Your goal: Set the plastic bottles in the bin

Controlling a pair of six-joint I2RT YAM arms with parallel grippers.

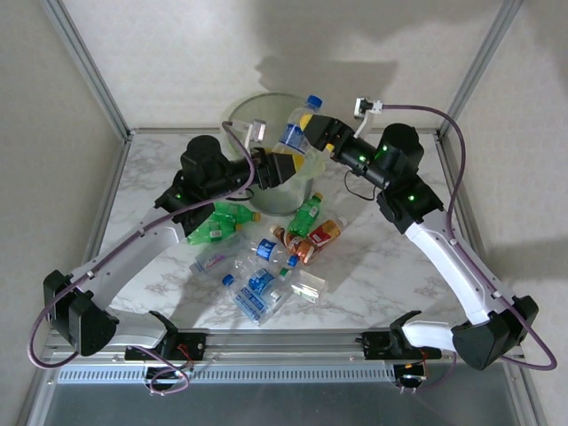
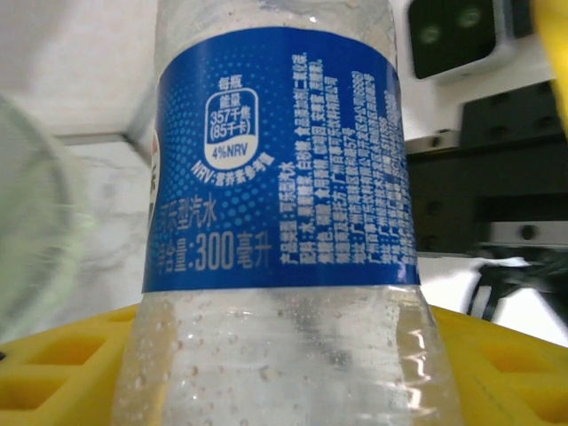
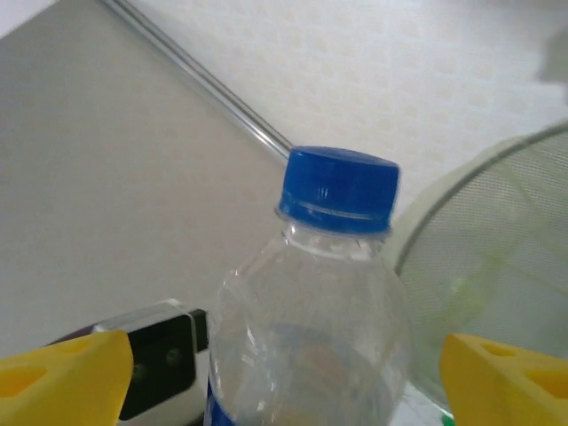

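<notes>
Bottles (image 1: 259,288) lie scattered on the table (image 1: 390,275) in front of the bin (image 1: 253,99), roughly eight of them: green ones, red-labelled ones and clear ones with blue labels, several touching. One clear bottle (image 1: 297,131) with a blue cap is up in the air, tilted, above the bin's rim and between the two arms. The left end effector (image 1: 277,169) pinches its lower body; in the left wrist view the yellow fingers (image 2: 62,382) press against both sides below the blue label. The right end effector (image 1: 312,133) is spread wide, its fingers (image 3: 506,382) standing clear of the bottle's shoulder on either side. What the bin already holds I cannot tell, since the arms and its cloudy wall hide the inside. By the look of it the task is at an early stage: one bottle is about to go in, and the whole heap on the table is left to do.
</notes>
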